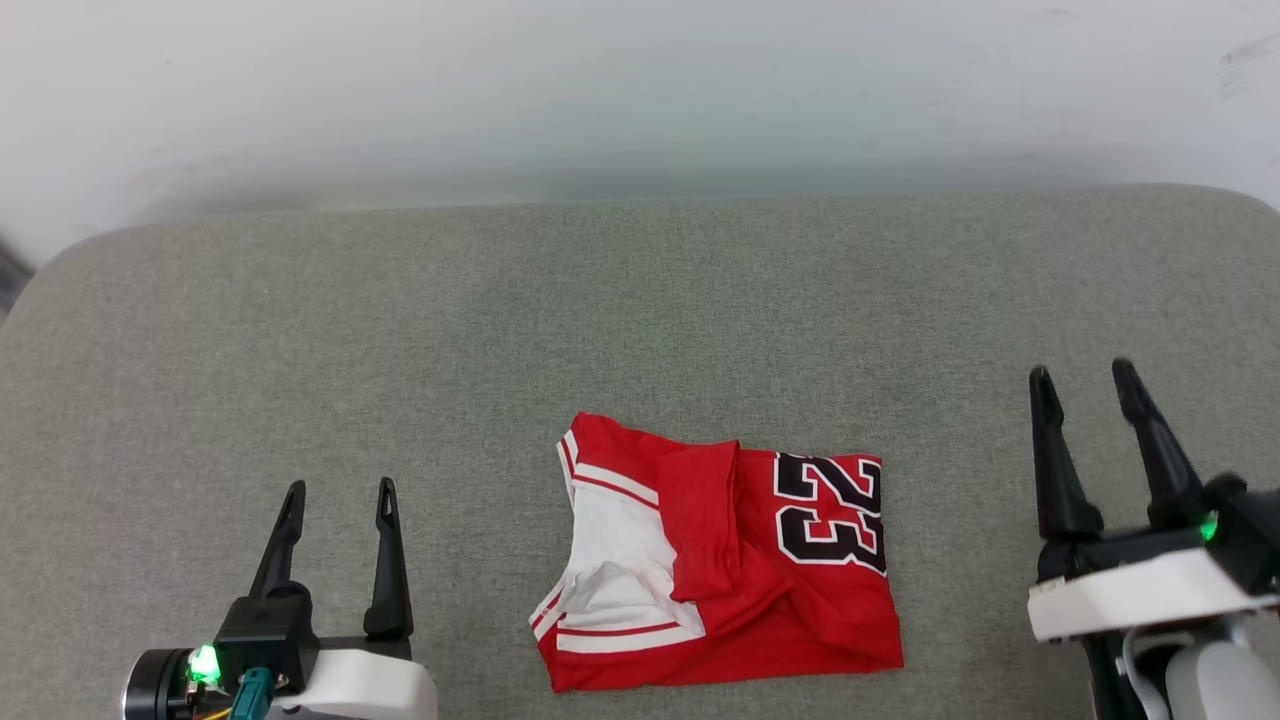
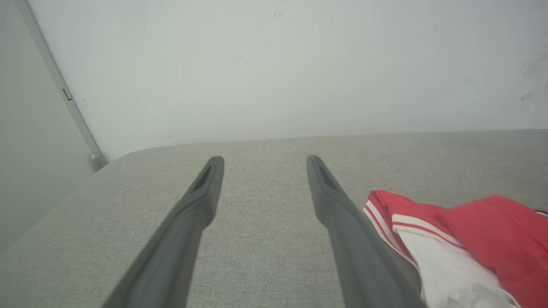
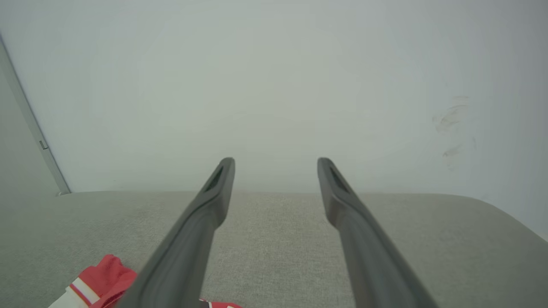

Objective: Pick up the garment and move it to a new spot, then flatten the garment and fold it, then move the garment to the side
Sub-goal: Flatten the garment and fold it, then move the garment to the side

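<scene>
The garment (image 1: pixel 730 560), a red jersey T-shirt with white sleeves and a black-and-white "23" print, lies loosely folded and rumpled on the grey padded surface (image 1: pixel 640 300) near its front edge. My left gripper (image 1: pixel 338 488) stands open to the garment's left, clear of it, with nothing between its fingers. My right gripper (image 1: pixel 1084 372) stands open to the garment's right, also apart from it and empty. In the left wrist view the garment (image 2: pixel 462 244) lies just right of that open gripper (image 2: pixel 264 159). The right wrist view has a corner of the garment (image 3: pixel 100 278) at the lower left of its open gripper (image 3: pixel 276 160).
A pale wall (image 1: pixel 640 90) rises behind the grey surface's far edge. The surface has rounded corners at the far left (image 1: pixel 70 260) and far right (image 1: pixel 1240 200). A grey vertical strip (image 2: pixel 60 90) runs down the wall at the left.
</scene>
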Robot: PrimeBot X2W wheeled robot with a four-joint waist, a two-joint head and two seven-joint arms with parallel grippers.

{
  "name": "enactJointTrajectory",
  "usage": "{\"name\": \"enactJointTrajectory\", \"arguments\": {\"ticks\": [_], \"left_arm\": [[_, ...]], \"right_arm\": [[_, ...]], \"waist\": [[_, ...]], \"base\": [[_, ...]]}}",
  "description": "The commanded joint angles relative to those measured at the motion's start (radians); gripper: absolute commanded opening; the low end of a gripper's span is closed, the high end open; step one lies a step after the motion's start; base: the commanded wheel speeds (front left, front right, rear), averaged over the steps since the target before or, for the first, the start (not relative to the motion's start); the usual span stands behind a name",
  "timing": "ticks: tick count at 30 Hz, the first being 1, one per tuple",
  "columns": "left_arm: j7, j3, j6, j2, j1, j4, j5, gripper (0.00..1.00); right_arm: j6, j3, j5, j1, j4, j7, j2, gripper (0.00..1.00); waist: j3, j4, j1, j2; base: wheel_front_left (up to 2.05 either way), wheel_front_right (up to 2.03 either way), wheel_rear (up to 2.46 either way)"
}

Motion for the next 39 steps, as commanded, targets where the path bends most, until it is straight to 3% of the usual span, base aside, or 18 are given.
{"name": "enactJointTrajectory", "arguments": {"ticks": [1, 9, 19, 21, 26, 30, 39], "left_arm": [[-0.002, 0.001, -0.004, 0.0, 0.013, -0.005, -0.003, 1.0], [-0.002, 0.002, -0.008, -0.002, 0.033, -0.01, -0.002, 1.0], [-0.002, 0.002, -0.007, -0.003, 0.04, -0.011, -0.001, 1.0], [-0.002, 0.002, -0.008, -0.004, 0.039, -0.01, -0.002, 1.0], [-0.002, -0.005, -0.011, -0.005, 0.021, -0.003, -0.004, 1.0], [-0.002, -0.009, -0.013, -0.005, 0.018, 0.0, -0.004, 1.0], [-0.002, -0.018, -0.015, -0.006, -0.005, -0.002, -0.006, 1.0]], "right_arm": [[-0.001, -0.014, -0.012, 0.041, -0.016, -0.002, 0.021, 1.0], [-0.001, -0.046, -0.038, 0.141, -0.043, -0.003, 0.075, 1.0], [-0.001, -0.06, -0.064, 0.179, -0.056, -0.003, 0.092, 1.0], [-0.001, -0.064, -0.072, 0.153, -0.065, -0.003, 0.079, 1.0], [-0.001, -0.089, -0.074, 0.01, -0.095, 0.018, -0.043, 1.0], [-0.001, -0.033, 0.032, -0.1, -0.128, 0.146, -0.143, 1.0], [-0.001, 0.121, 0.382, -0.251, -0.13, 0.689, -0.347, 1.0]], "waist": [[0.0, 0.001, 0.0, 0.0], [-0.001, 0.002, 0.0, 0.0], [0.0, 0.01, 0.0, 0.0], [0.001, 0.011, 0.0, 0.0], [-0.001, 0.022, 0.0, 0.0], [0.0, 0.026, 0.0, 0.0], [0.032, 0.041, 0.0, 0.0]], "base": [[0.0, 0.0, 0.0], [0.0, 0.0, 0.0], [0.0, 0.0, 0.0], [0.0, 0.0, 0.0], [0.0, 0.0, 0.0], [0.0, 0.0, 0.0], [0.0, 0.0, 0.0]]}}
